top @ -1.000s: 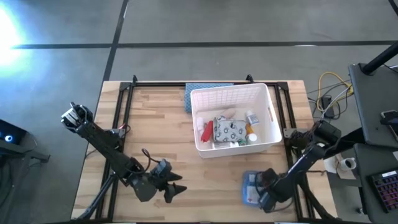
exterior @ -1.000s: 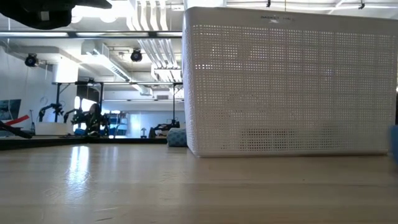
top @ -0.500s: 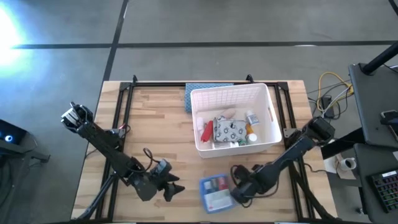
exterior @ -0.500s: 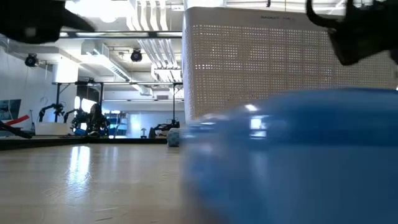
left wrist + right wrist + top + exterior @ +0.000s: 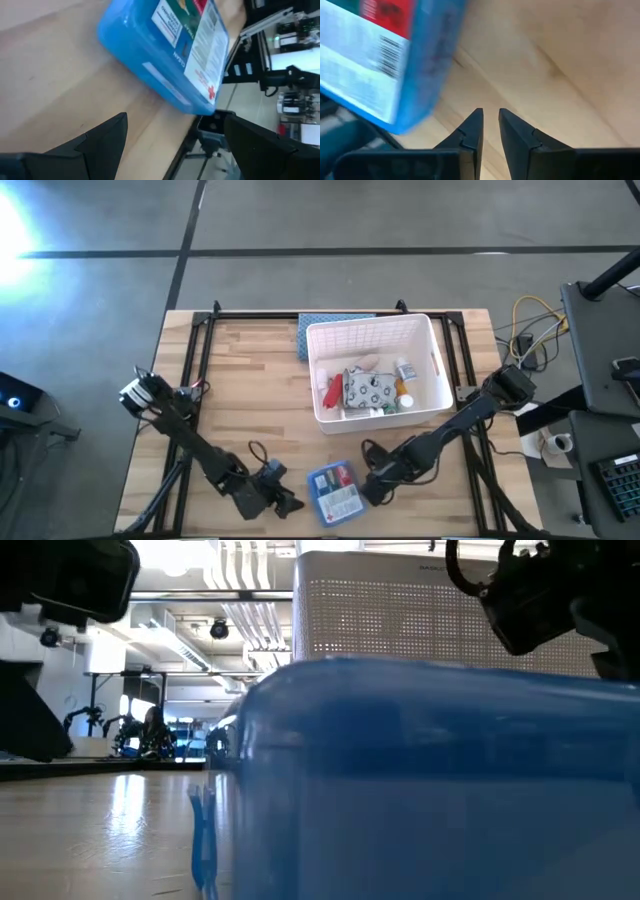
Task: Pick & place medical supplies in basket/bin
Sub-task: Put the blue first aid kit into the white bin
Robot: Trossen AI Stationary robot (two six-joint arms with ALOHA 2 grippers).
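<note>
Lying flat on the wooden table point(image 5: 250, 380): blue-white flat box point(image 5: 335, 491) at six o'clock, white bin point(image 5: 378, 332) and blue-grey mat point(image 5: 305, 332) toward twelve.

The word 'CLEAN' can be read on the box in the left wrist view. The blue-white flat box point(image 5: 165, 55) carries a white label with lines of small print, green and red patches and a small red cross near one corner, ahead of the left gripper's point(image 5: 175, 137) wide-apart jaws; most other letters are too small to make out. In the right wrist view the same box point(image 5: 385, 60) shows a barcode and a red panel on its white label, lying beyond and to one side of the right gripper's point(image 5: 490, 120) nearly closed jaws; its digits cannot be read.
</note>
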